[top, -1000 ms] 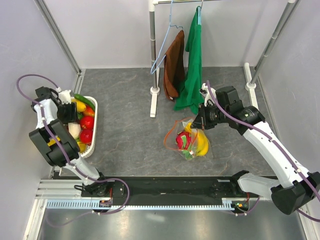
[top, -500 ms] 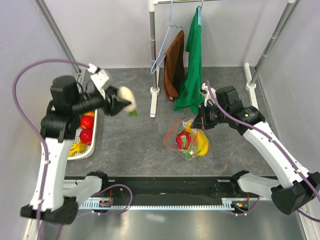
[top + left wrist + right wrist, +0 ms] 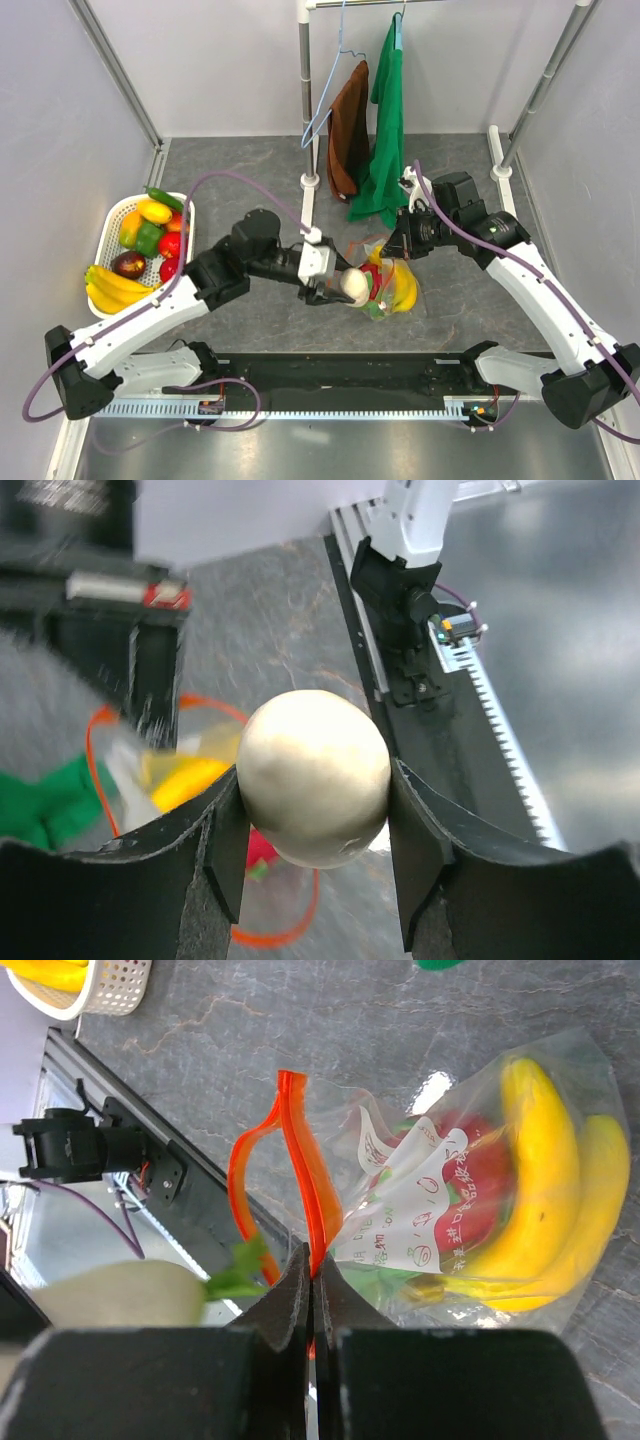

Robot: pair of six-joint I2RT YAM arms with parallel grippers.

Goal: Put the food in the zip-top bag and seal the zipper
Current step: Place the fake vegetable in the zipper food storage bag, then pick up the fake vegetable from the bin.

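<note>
Top: left jaws clamped whitish round piece (image 3: 352, 286) at zip-top bag (image 3: 395, 285) mouth, mid-counter toward right edge.
L wrist: jaws tight on both sides of piece, mouth beneath.
R wrist: right jaws pinched shut on zipper (image 3: 303, 1165), mouth open.
Should lower piece past rim before releasing.

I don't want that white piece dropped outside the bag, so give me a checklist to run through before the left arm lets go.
1. Grip on white piece by left end effector: ok, a finger on each side.
2. Hold of right end effector on zipper: ok, shut on the orange strip.
3. Mouth of bag open: ok, the zipper forms a gaping loop.
4. Alignment of white piece over the mouth: cannot tell; the top view shows it overlapping the bag, height unclear.
5. Room inside: cannot tell; banana and red piece already lie in it.
</note>
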